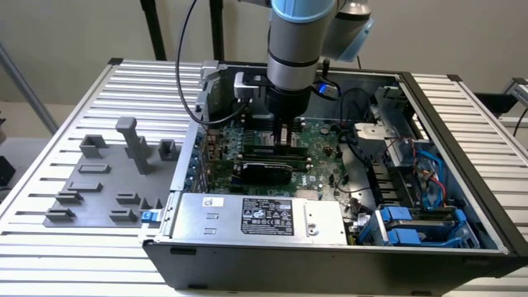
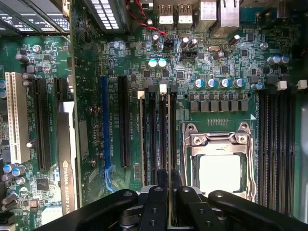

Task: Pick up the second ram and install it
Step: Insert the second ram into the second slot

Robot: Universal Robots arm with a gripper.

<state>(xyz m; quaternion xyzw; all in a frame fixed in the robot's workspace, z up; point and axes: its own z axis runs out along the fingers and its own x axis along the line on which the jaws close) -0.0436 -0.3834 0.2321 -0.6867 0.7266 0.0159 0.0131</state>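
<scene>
Second ram: thin stick seen edge-on in the wrist view, standing on edge in line with the black memory slots next to the CPU socket; whether it is fully seated I cannot tell.
Gripper: black fingers drawn close together, pinching the near end of the second ram from both sides. In the exterior view the gripper is low inside the case, right over the board.
CPU socket: metal frame with a pale square in its middle, just beside the occupied slots.
Far memory slots: another bank of long black slots on the other side of the socket.
Motherboard: green, dense with small silver capacitors and chips; a blue expansion slot and black ones beside the ram slots.
Graphics card: black, lying across the board below the arm in the exterior view.
Arm: grey with blue joint caps, reaching straight down into the open computer case.
Power supply: silver box with a label, at the near edge of the case.
Drive bay: blue brackets at the exterior view's right.
Grey fixture tray: on the slatted table at the exterior view's left, well apart from the gripper.
</scene>
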